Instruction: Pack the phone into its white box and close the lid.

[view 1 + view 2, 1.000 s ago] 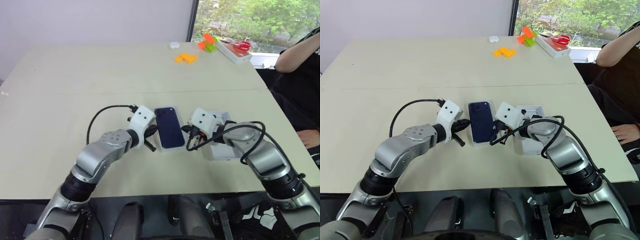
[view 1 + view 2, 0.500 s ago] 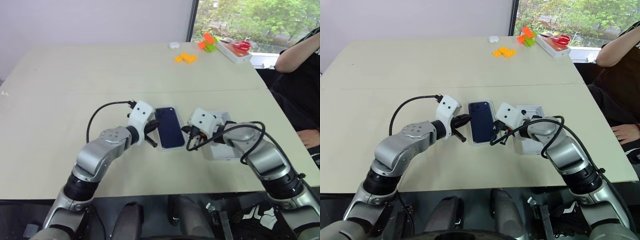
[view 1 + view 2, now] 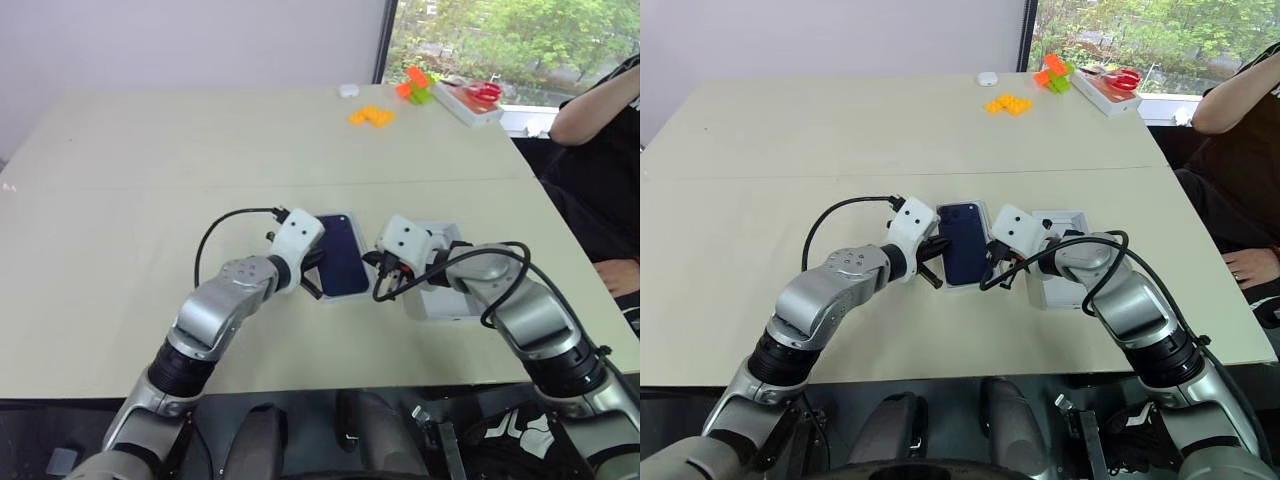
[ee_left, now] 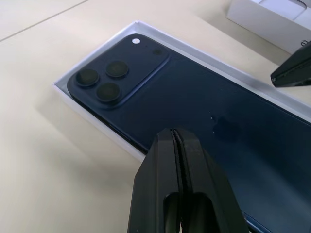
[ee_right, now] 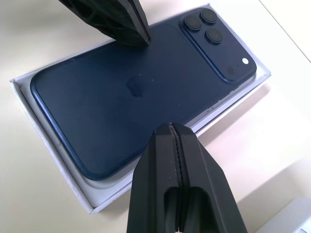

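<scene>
The dark navy phone (image 3: 340,258) lies back up inside the white box (image 5: 112,196), with its camera bump at the far end. My left gripper (image 4: 174,131) is shut, and its tip rests over the phone's left edge about mid-length. At the box's right rim my right gripper (image 5: 170,125) is shut too, with nothing in it. A white rectangular piece (image 3: 445,295), apparently the lid lying open side up, sits just right of the box, partly under my right arm.
Orange blocks (image 3: 372,116), orange and green blocks (image 3: 414,84), a white tray (image 3: 458,103) holding something red and a small white object (image 3: 348,90) lie at the far edge. A person's arm (image 3: 590,110) shows at the right.
My left gripper has moved right, from beside the box to over the phone's left edge. The right arm, the phone and the box have stayed put.
</scene>
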{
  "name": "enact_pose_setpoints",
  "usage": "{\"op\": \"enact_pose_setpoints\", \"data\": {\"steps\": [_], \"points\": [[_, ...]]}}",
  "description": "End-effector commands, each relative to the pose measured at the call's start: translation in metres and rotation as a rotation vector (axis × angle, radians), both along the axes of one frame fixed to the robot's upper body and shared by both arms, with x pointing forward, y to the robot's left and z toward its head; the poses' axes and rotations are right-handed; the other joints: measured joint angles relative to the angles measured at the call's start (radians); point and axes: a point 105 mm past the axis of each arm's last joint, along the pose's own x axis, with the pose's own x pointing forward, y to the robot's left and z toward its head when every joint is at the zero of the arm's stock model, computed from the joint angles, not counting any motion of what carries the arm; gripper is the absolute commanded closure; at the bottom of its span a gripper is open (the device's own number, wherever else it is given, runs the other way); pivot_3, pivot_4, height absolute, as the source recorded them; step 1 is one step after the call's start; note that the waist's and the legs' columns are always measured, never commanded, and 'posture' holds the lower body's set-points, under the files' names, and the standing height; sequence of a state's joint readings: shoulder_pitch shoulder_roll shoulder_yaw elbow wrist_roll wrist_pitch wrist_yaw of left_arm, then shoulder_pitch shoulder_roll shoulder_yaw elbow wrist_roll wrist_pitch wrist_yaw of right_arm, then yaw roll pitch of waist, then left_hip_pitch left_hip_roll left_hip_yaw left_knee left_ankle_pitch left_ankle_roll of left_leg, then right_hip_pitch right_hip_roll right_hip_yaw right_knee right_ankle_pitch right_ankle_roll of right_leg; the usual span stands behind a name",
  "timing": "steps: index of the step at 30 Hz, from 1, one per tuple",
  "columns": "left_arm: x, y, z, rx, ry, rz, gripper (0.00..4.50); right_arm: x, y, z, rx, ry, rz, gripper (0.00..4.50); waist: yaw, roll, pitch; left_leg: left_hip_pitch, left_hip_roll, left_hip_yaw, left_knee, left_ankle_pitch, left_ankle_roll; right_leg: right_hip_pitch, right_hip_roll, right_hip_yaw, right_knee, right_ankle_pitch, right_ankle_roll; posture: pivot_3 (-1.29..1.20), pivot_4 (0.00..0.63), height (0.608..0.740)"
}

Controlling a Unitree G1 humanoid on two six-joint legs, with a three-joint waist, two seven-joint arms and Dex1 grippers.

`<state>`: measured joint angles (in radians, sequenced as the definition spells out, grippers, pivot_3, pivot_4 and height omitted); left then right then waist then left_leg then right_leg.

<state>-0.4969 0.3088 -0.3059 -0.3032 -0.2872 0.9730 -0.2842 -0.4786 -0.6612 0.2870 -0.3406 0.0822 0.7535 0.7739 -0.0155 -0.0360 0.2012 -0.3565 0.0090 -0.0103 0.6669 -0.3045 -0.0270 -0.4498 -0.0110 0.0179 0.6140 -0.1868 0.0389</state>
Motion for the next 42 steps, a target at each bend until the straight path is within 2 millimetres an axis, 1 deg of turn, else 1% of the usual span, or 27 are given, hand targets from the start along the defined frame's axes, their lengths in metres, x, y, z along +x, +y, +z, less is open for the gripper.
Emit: {"op": "enact_pose_setpoints", "data": {"steps": [1, 7, 12, 15, 22, 30, 34, 36, 42], "points": [[0.000, -0.008, 0.009, 0.000, -0.044, -0.032, 4.44, 0.000, 0.002, 0.013, 0.001, -0.050, 0.013, 4.50, 0.001, 0.000, 0.000, 0.000, 0.000, 0.000, 0.000, 0.000, 0.000, 0.000, 0.000, 0.000, 0.000, 0.000, 0.000, 0.00, 0.150, 0.740], [-0.003, -0.015, 0.008, 0.002, -0.030, -0.081, 4.44, 0.001, 0.001, 0.013, 0.002, -0.050, 0.009, 4.50, 0.000, 0.000, 0.000, 0.000, 0.000, 0.000, 0.000, 0.000, 0.000, 0.000, 0.000, 0.000, 0.000, 0.000, 0.000, 0.00, 0.150, 0.740], [-0.004, -0.015, 0.004, 0.020, -0.009, -0.083, 4.44, 0.000, 0.001, 0.012, 0.001, -0.049, 0.006, 4.50, 0.000, 0.000, 0.000, 0.000, 0.000, 0.000, 0.000, 0.000, 0.000, 0.000, 0.000, 0.000, 0.000, 0.000, 0.000, 0.00, 0.150, 0.740], [-0.002, -0.011, -0.001, 0.058, -0.004, -0.059, 4.44, 0.001, 0.000, 0.012, 0.000, -0.049, 0.004, 4.50, 0.000, 0.000, 0.000, 0.000, 0.000, 0.000, 0.000, 0.000, 0.000, 0.000, 0.000, 0.000, 0.000, 0.000, 0.000, 0.00, 0.150, 0.740], [0.009, -0.002, 0.009, 0.044, -0.026, 0.033, 4.44, 0.000, 0.000, 0.012, -0.003, -0.045, 0.006, 4.50, -0.001, 0.000, 0.000, 0.001, 0.000, 0.000, 0.000, 0.000, 0.000, 0.001, 0.000, 0.000, 0.000, 0.000, 0.000, 0.00, 0.150, 0.740], [0.015, -0.004, 0.014, 0.034, -0.036, 0.054, 4.44, 0.001, 0.000, 0.012, -0.005, -0.046, 0.010, 4.50, 0.000, 0.000, 0.000, 0.001, 0.000, 0.000, 0.000, 0.000, 0.000, 0.001, 0.000, 0.000, 0.001, 0.000, 0.000, 0.00, 0.150, 0.740], [0.014, -0.005, 0.013, 0.035, -0.028, 0.052, 4.44, 0.001, 0.000, 0.012, -0.005, -0.046, 0.010, 4.50, -0.001, 0.000, 0.000, 0.001, 0.000, 0.000, 0.000, 0.000, 0.000, 0.001, 0.000, 0.000, 0.001, 0.000, 0.000, 0.00, 0.150, 0.740], [0.013, -0.006, 0.007, 0.059, -0.012, 0.042, 4.44, 0.001, 0.000, 0.013, -0.005, -0.046, 0.010, 4.50, 0.000, 0.000, 0.000, 0.001, 0.000, 0.000, 0.000, 0.000, 0.000, 0.001, 0.000, 0.000, 0.001, 0.000, 0.000, 0.00, 0.150, 0.740], [0.001, -0.018, 0.001, 0.034, 0.060, -0.029, 4.44, 0.002, 0.000, 0.013, -0.005, -0.048, 0.007, 4.50, 0.001, 0.000, 0.000, 0.001, 0.000, 0.000, 0.000, 0.000, 0.000, 0.001, 0.000, 0.000, 0.001, 0.000, 0.000, 0.00, 0.150, 0.740]]}}
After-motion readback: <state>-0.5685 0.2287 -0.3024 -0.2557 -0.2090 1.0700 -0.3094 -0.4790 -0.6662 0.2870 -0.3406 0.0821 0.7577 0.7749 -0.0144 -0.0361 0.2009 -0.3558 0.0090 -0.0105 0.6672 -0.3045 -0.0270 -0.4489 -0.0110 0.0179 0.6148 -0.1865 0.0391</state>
